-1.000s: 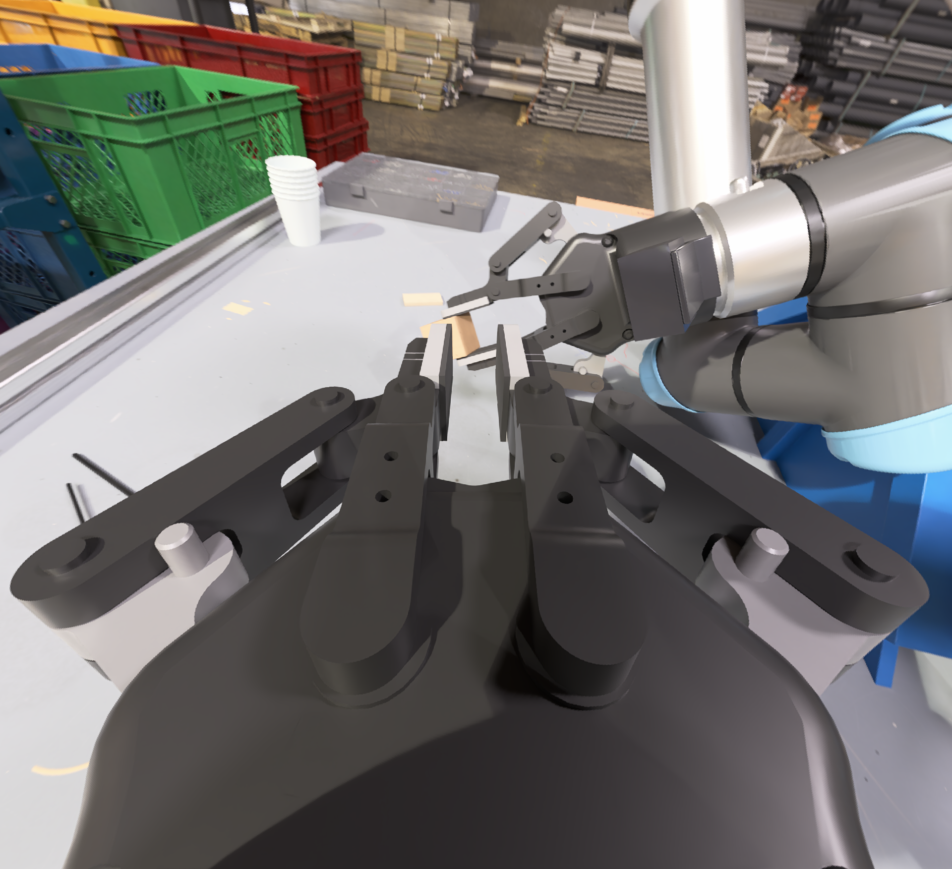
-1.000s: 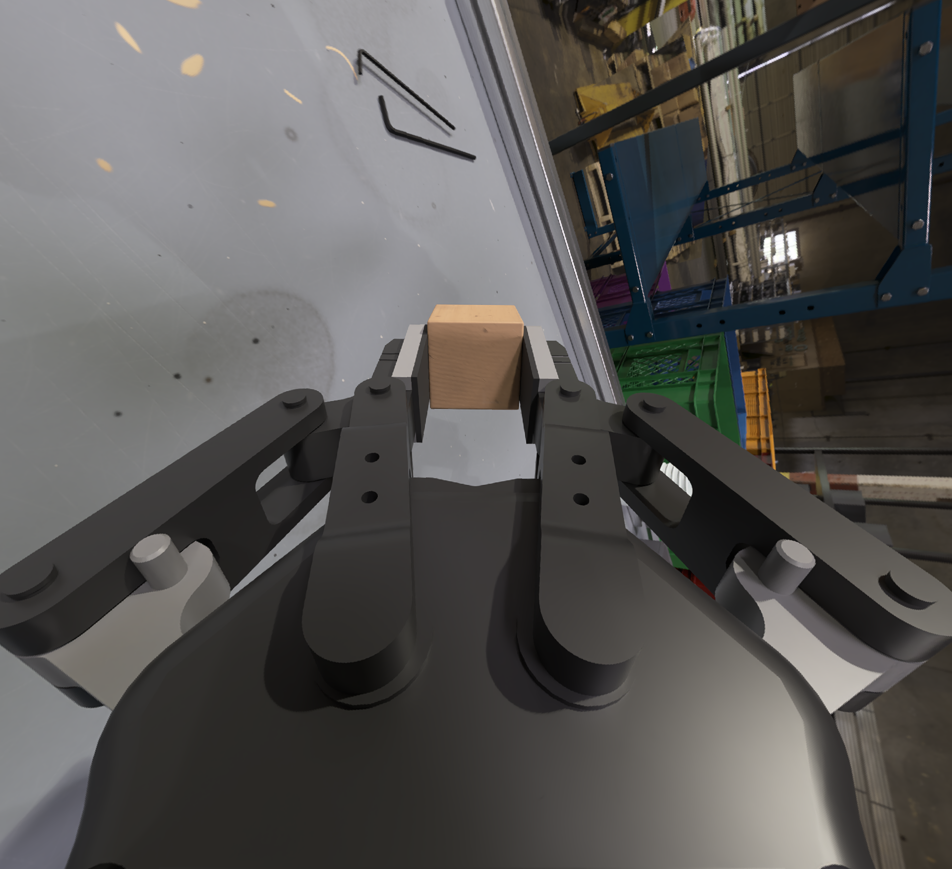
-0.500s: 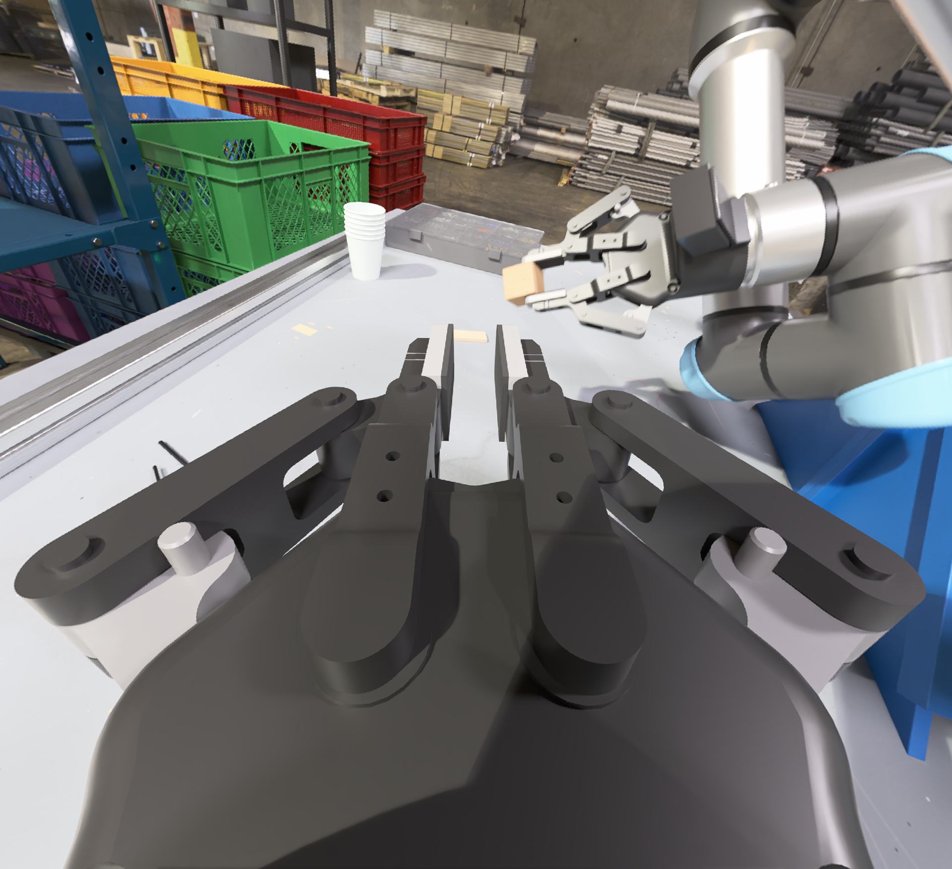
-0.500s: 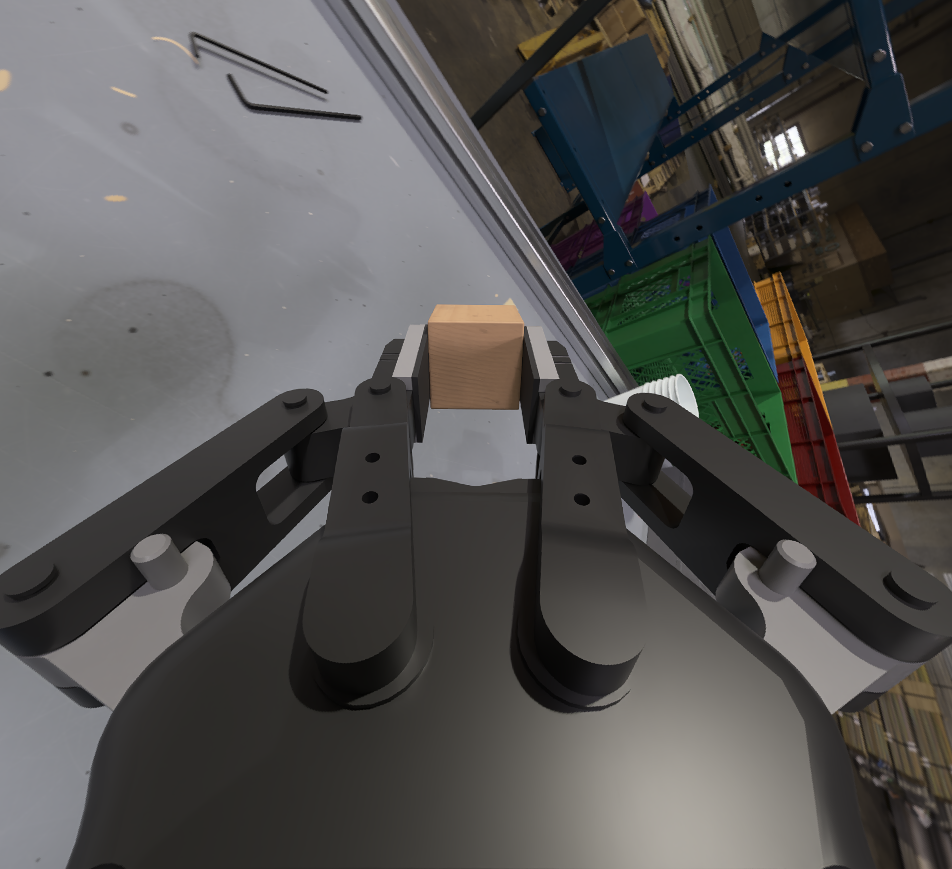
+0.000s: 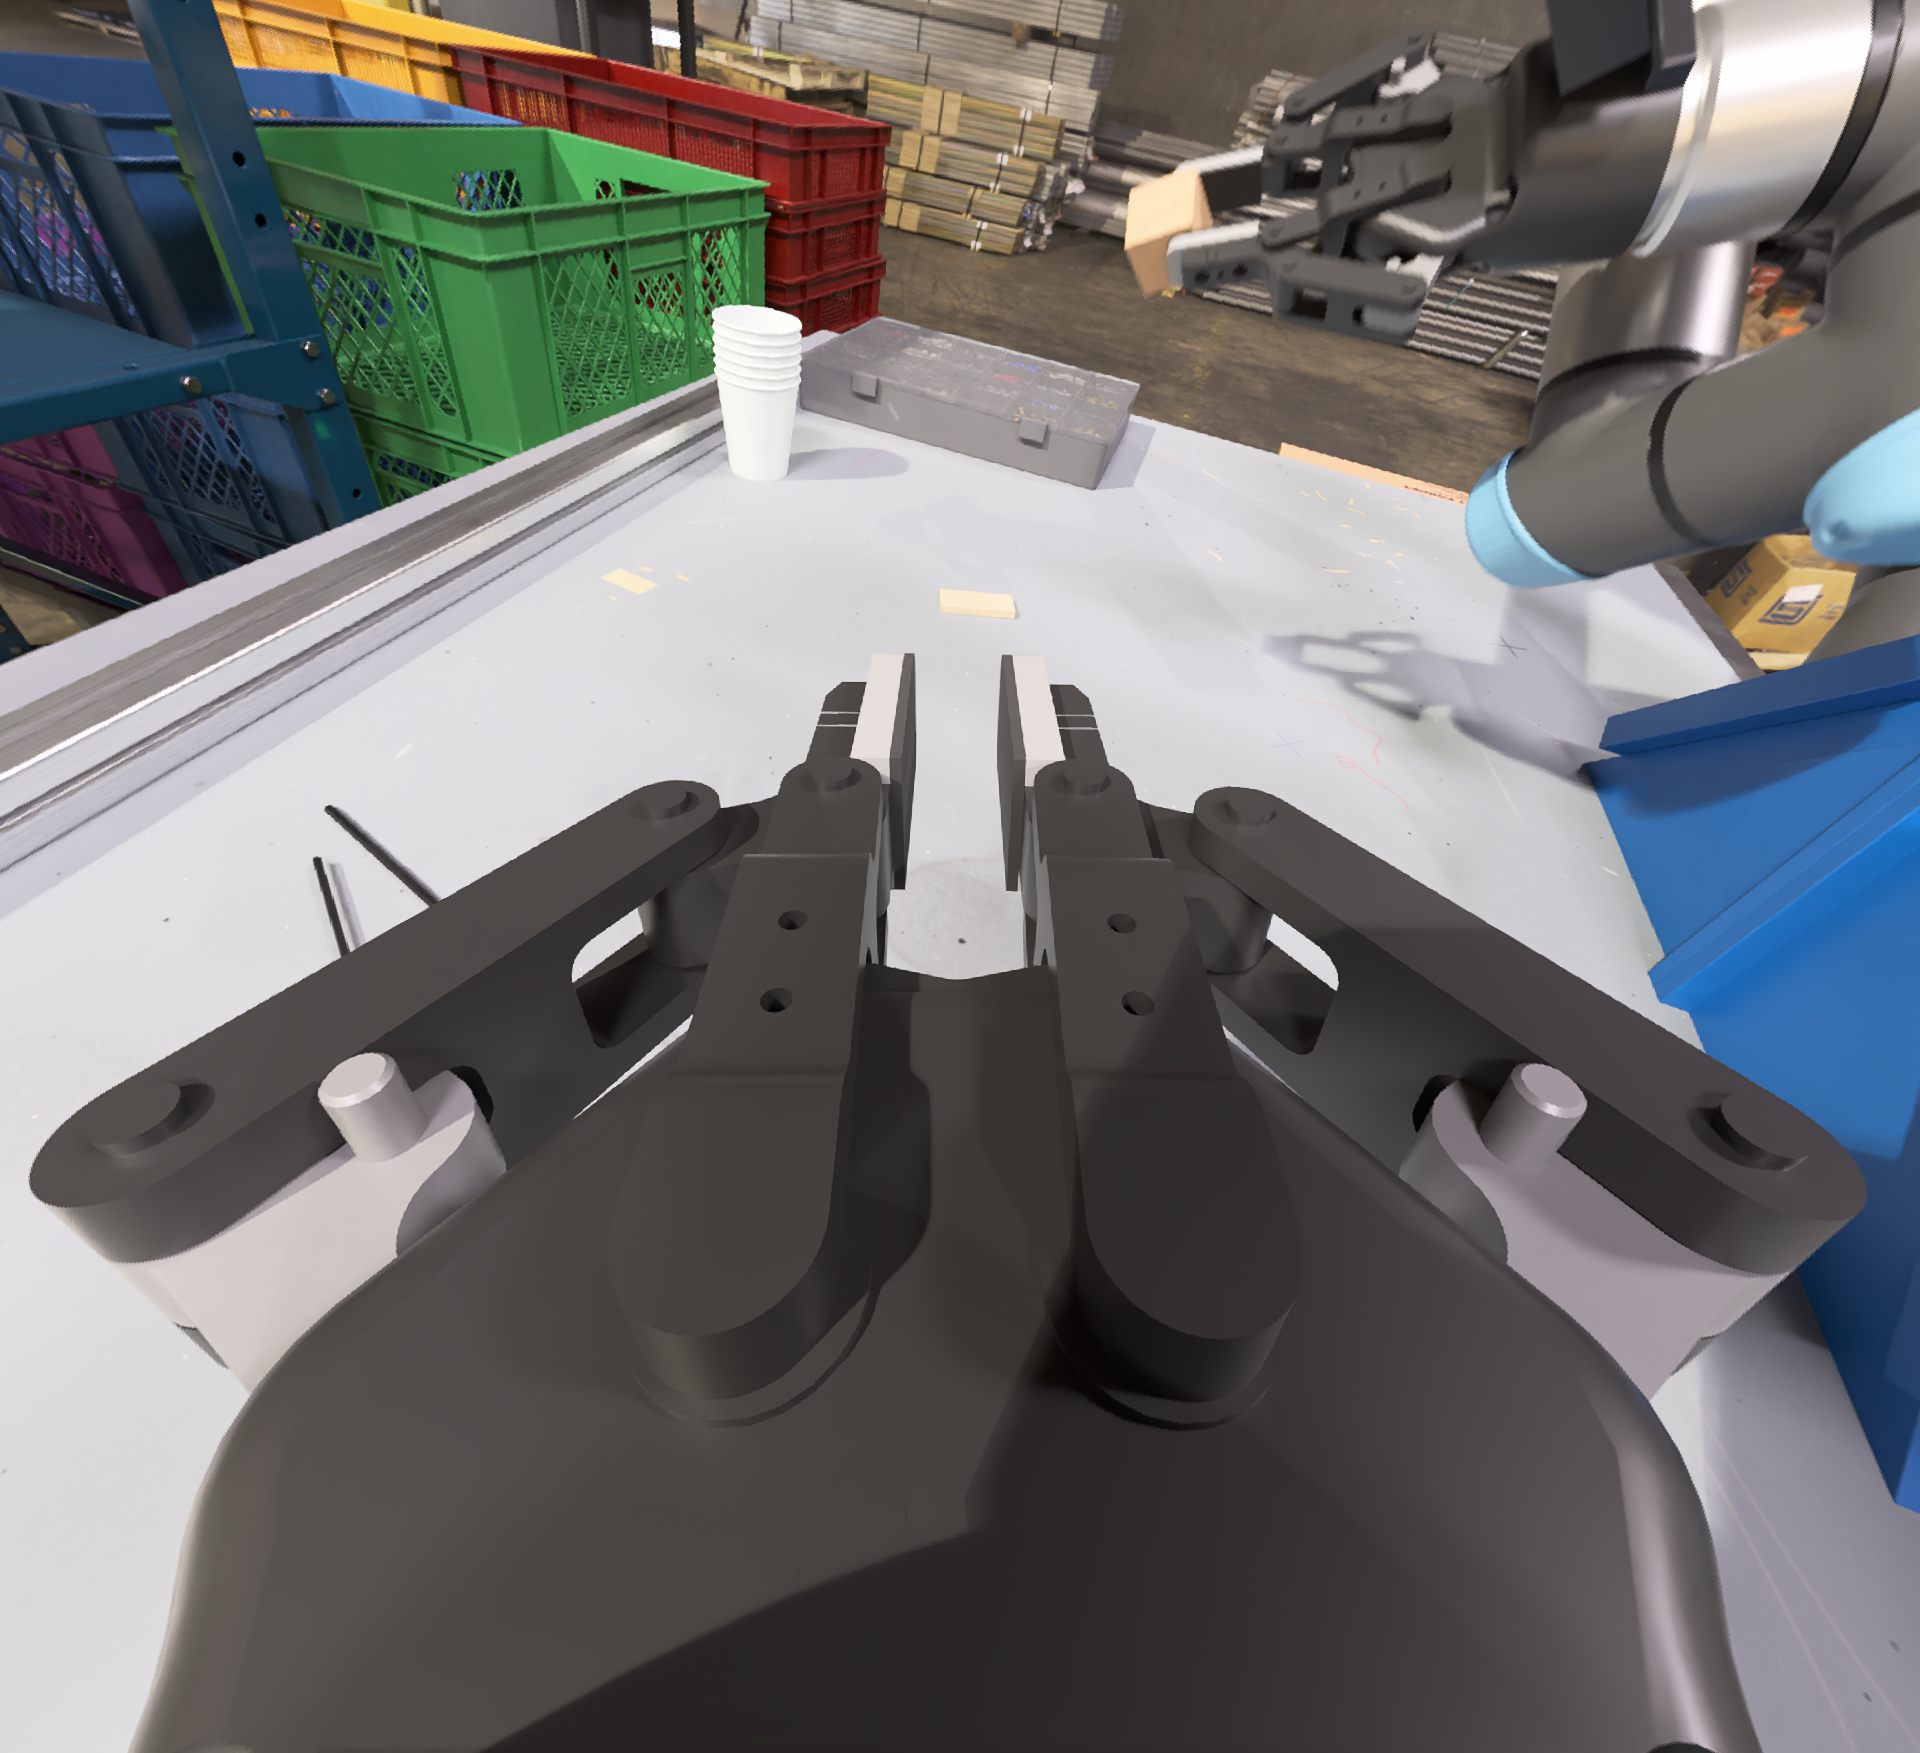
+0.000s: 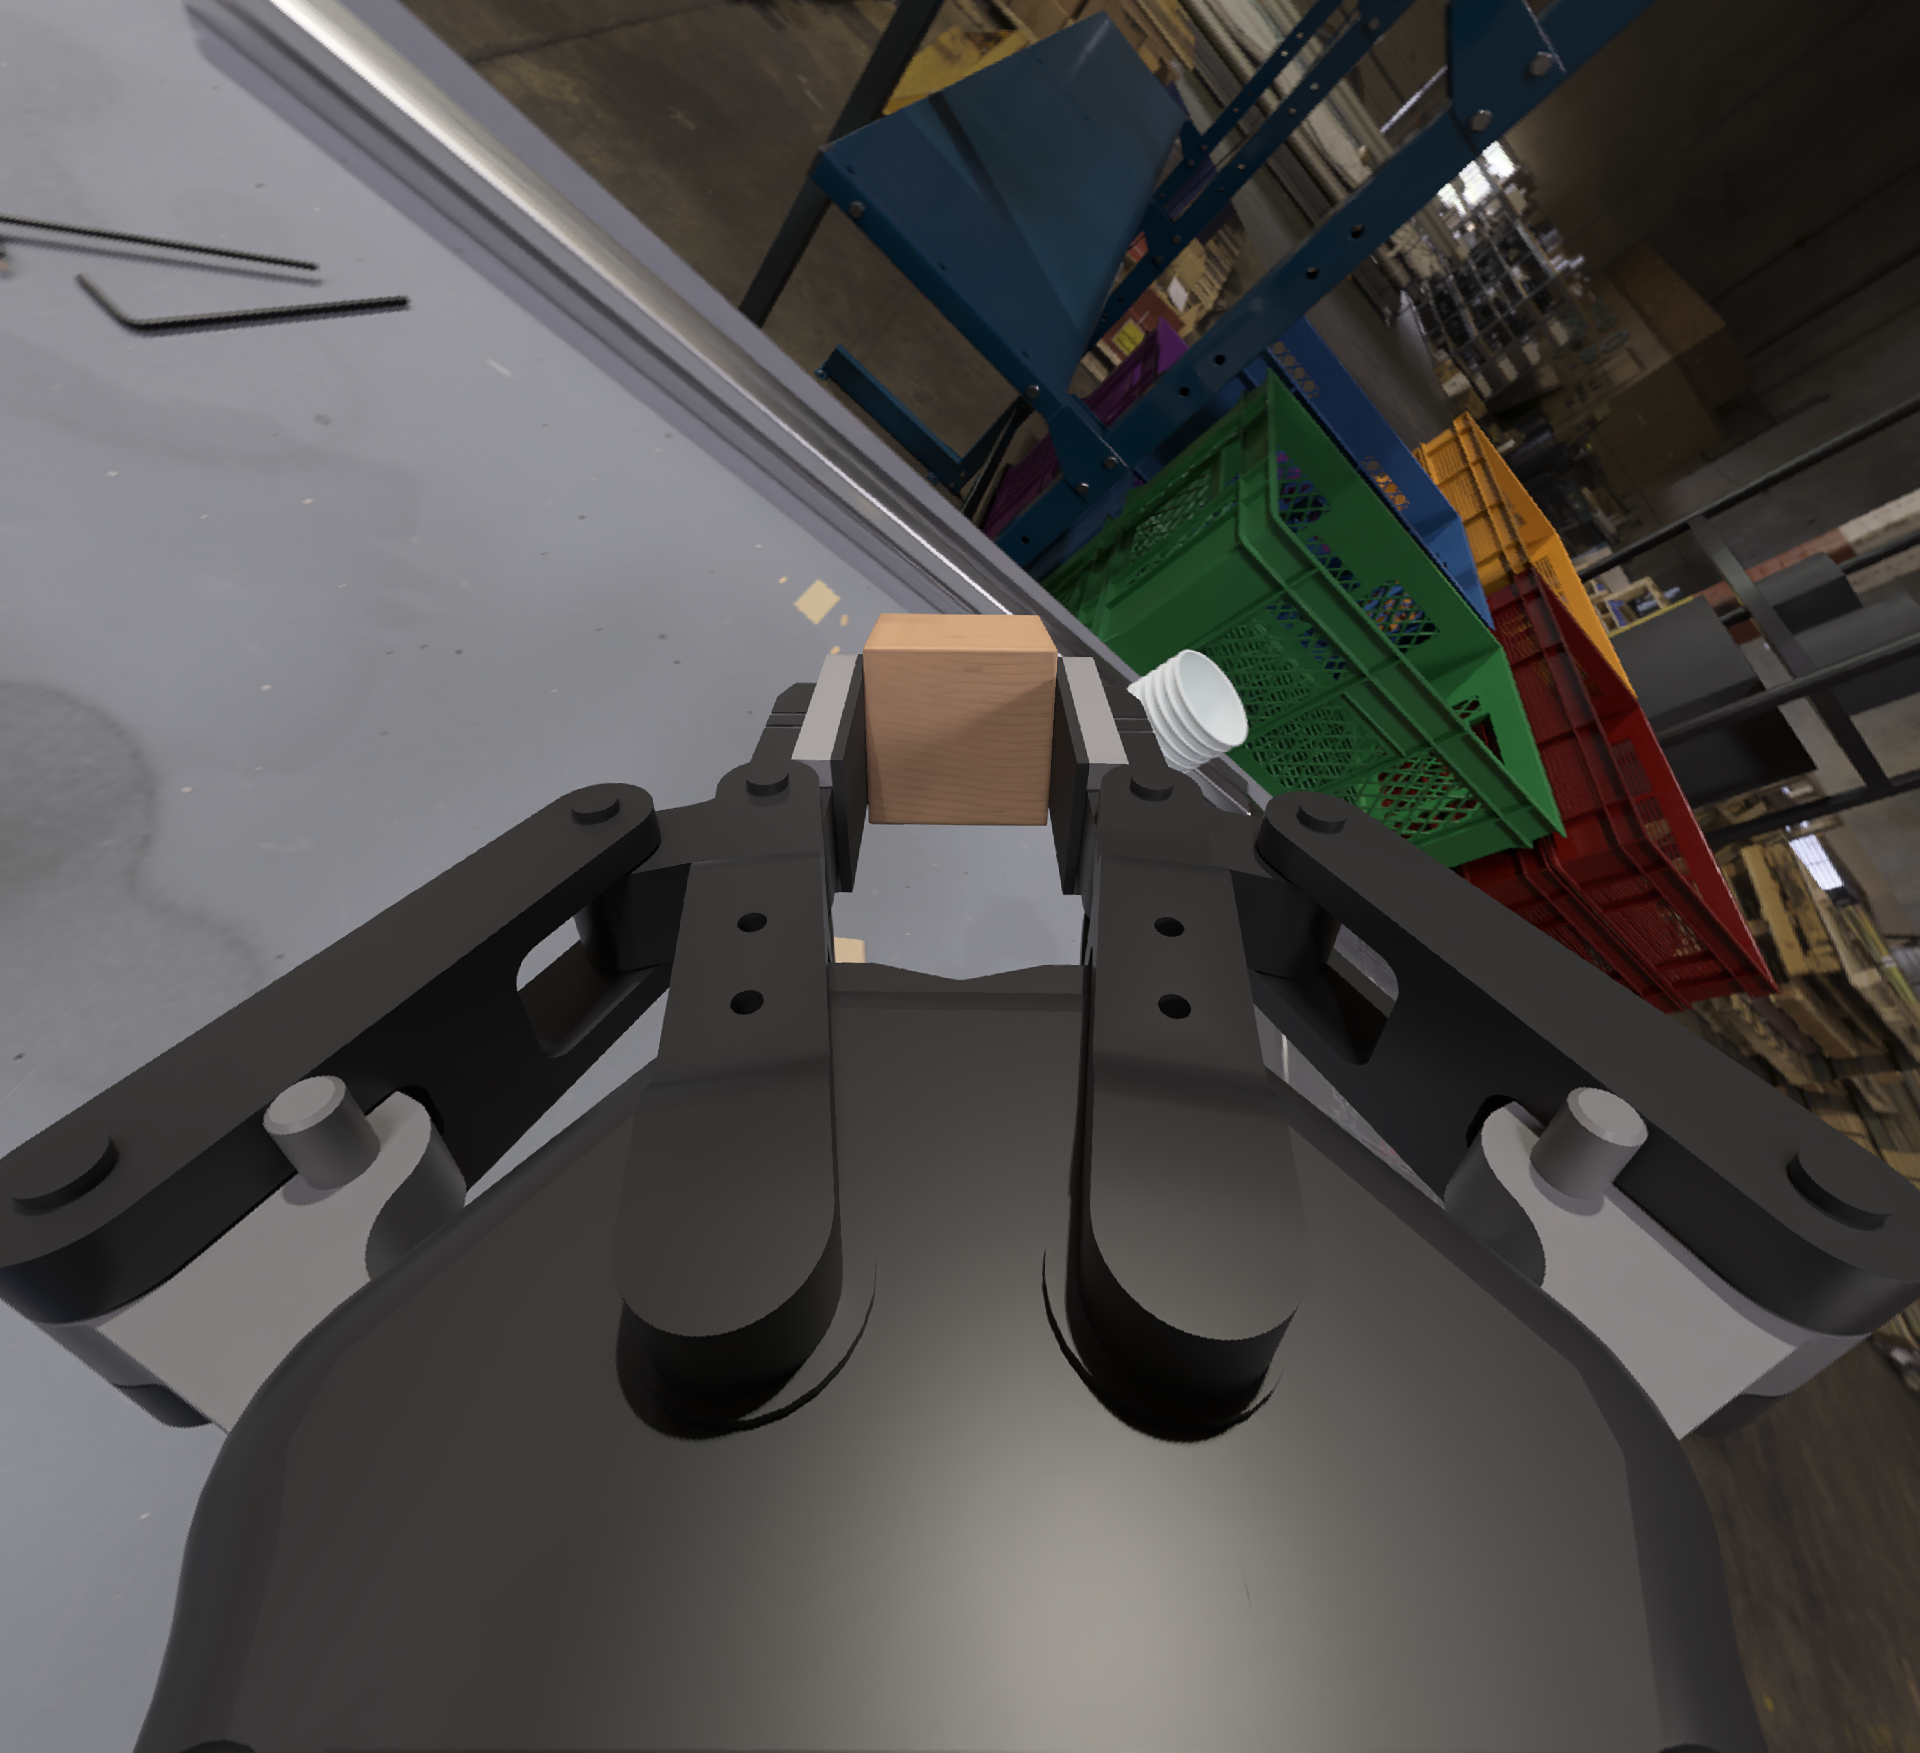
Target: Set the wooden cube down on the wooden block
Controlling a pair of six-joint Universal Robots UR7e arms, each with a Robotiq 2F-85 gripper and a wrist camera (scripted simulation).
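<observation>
My right gripper [image 6: 958,701] is shut on the wooden cube [image 6: 956,727], a light brown cube clamped between both pads. In the left wrist view the right gripper [image 5: 1195,226] holds the cube [image 5: 1155,233] high above the table's far right part. The wooden block [image 5: 977,603] is a flat pale piece lying on the grey table [image 5: 1195,581], below and left of the cube. A corner of a pale wooden piece [image 6: 850,950] shows between the right fingers. My left gripper [image 5: 958,716] is empty, its pads a narrow gap apart, over the table short of the block.
A stack of white cups [image 5: 758,394] and a grey parts case [image 5: 977,404] stand at the far edge. A metal rail [image 5: 312,623] runs along the left. Black hex keys [image 5: 343,882] lie near it. A blue bin [image 5: 1787,924] is at right. A small wood scrap [image 5: 629,580] lies by the rail.
The right gripper has risen from table level with the cube held in it. The left wrist view has shifted, so the block now shows uncovered on the table.
</observation>
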